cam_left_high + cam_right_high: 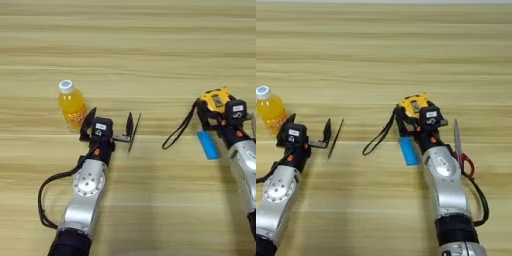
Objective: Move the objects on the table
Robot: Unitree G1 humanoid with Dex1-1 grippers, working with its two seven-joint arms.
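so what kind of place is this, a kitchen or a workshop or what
Probably a lab test bench: a bare wooden table with unrelated items, a juice bottle, tape measure and scissors, and two robot arms.

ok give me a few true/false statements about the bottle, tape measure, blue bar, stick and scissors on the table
1. The orange-juice bottle stands upright with its white cap on. True.
2. The right gripper is at the tape measure. True.
3. The blue bar lies on top of the tape measure. False: it lies flat on the table, just in front of it.
4. The thin dark stick lies beside the left gripper. True.
5. The scissors have yellow handles. False: red handles.
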